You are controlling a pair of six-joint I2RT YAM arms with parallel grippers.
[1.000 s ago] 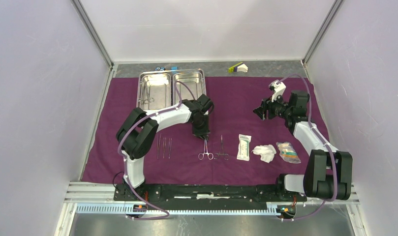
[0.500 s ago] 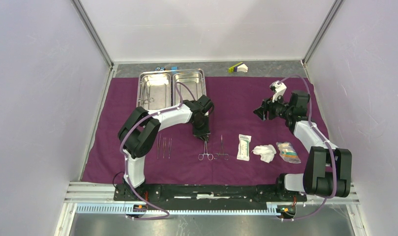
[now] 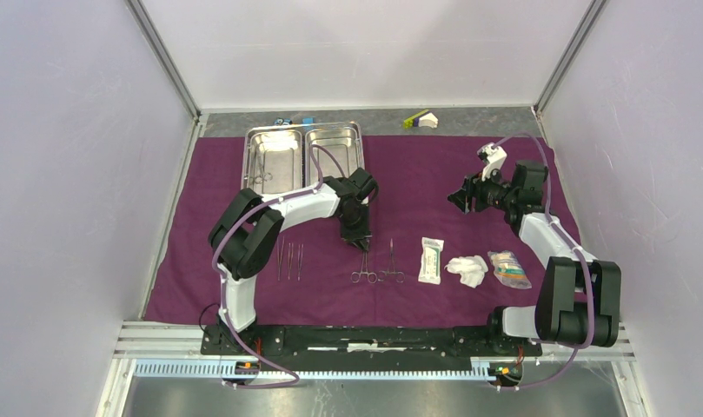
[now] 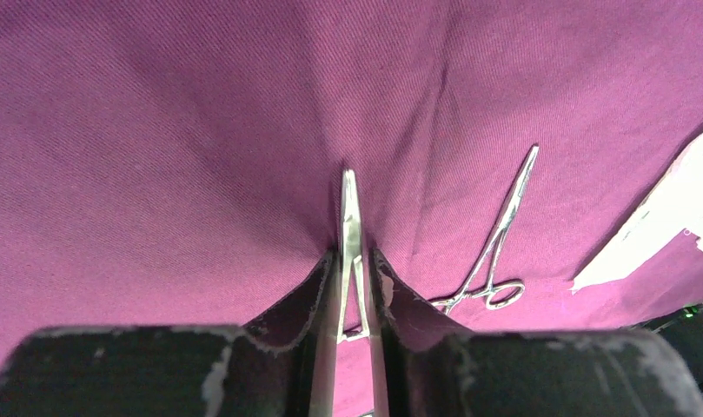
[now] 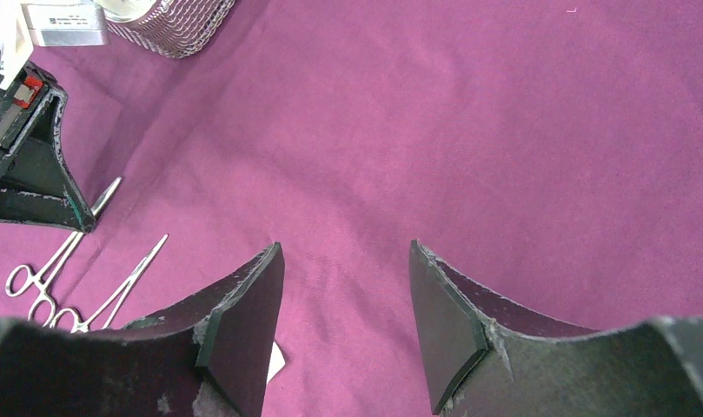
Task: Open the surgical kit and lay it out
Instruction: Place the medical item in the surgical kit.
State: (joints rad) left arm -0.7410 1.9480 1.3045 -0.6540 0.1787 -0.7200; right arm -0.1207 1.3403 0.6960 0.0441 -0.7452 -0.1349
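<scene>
Left end effector [image 4: 352, 269] straddles the shanks of a ring-handled forceps [image 4: 349, 208] lying flat on the purple cloth [image 4: 156, 130]. Its fingers are narrowed right around it, and I can't tell if the pads actually bite or sit a hair off. My guess is it's lining this one up parallel to the second forceps [image 4: 500, 234] just beside it, so the row reads neat. Further along the row are tweezers [image 3: 288, 259] on one side and the white packet [image 3: 431, 260], gauze [image 3: 467, 270] and clear packet [image 3: 508, 268] on the other. The steel tray [image 3: 334, 128] sits at the cloth's far edge. Right end effector [image 5: 344, 248] hangs spread and empty over bare cloth, probably parked clear.
</scene>
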